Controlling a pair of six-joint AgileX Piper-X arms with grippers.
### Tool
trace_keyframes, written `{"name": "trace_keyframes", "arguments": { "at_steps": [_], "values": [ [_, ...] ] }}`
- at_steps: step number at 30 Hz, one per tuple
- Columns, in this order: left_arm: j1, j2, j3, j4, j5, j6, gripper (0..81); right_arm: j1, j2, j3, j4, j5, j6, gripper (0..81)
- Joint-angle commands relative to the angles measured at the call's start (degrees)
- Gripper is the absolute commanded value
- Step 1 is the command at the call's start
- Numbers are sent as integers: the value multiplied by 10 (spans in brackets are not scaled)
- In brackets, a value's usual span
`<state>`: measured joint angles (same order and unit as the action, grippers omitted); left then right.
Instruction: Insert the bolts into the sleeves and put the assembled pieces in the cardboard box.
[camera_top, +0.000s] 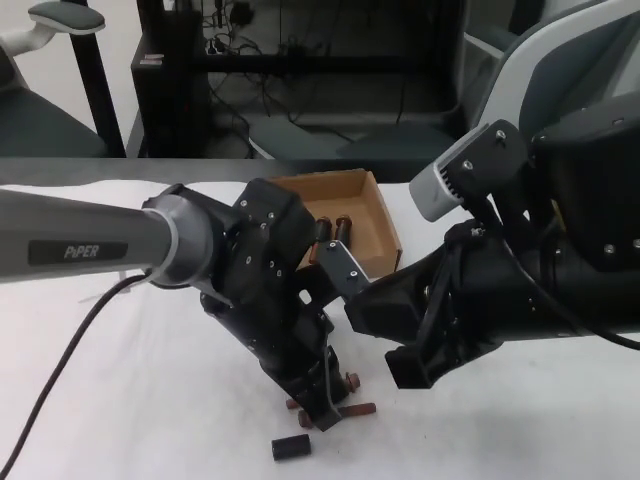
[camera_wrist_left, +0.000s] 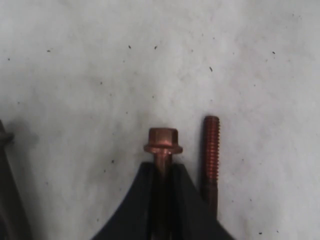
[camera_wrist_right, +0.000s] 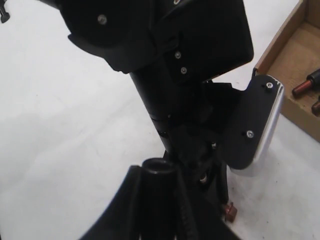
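Note:
My left gripper (camera_wrist_left: 162, 169) is shut on the shaft of a copper bolt (camera_wrist_left: 163, 142), whose flanged hex head sticks out past the fingertips, close over the white cloth. A second copper bolt (camera_wrist_left: 211, 150) lies right beside it. In the high view the left gripper (camera_top: 326, 408) points down at the bolts (camera_top: 356, 407) near the front of the bench. My right gripper (camera_wrist_right: 159, 176) is shut on a black sleeve (camera_wrist_right: 158, 167), open end up, just to the right of the left arm (camera_wrist_right: 165, 75). The cardboard box (camera_top: 385, 225) stands behind both arms and holds assembled pieces (camera_top: 338, 228).
A loose black sleeve (camera_top: 291, 447) lies on the white cloth (camera_top: 150, 400) in front of the left gripper. The two arms are close together at mid-bench. A cable (camera_top: 60, 380) trails from the left arm. Chairs and a dark rack stand beyond the bench.

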<state>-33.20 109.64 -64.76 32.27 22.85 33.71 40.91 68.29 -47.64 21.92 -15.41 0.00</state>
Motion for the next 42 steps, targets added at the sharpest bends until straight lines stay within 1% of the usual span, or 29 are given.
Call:
{"name": "trace_keyframes", "arguments": {
  "at_steps": [1,9,13,17,24,27,30,34,37,39,42],
  "values": [
    [-1,0,2,37,-28,2,17,2,-7,-1,-8,-6,-4,6],
    [0,-36,7,87,-48,-1,17,2,-11,-2,-3,-4,-4,6],
    [8,-87,43,59,-45,-45,17,2,-27,-2,15,-3,0,6],
    [28,-154,104,15,-44,-86,17,2,-42,-2,24,1,0,6],
    [82,-306,211,-46,29,-143,17,2,-46,-2,27,0,14,6],
    [109,-375,245,-86,78,-183,17,2,-46,-2,27,0,14,6],
    [138,-438,272,-154,141,-247,17,2,-46,-2,27,-7,14,6],
    [166,-496,300,-290,188,-348,17,2,-45,0,23,-22,14,6],
    [180,-505,319,-429,207,-447,17,2,-45,9,-7,-38,16,6],
    [184,-501,330,-514,210,-511,17,2,-45,18,-44,-55,45,6],
    [184,-499,344,-591,210,-566,17,2,-43,32,-101,-76,83,6]
  ]
}}
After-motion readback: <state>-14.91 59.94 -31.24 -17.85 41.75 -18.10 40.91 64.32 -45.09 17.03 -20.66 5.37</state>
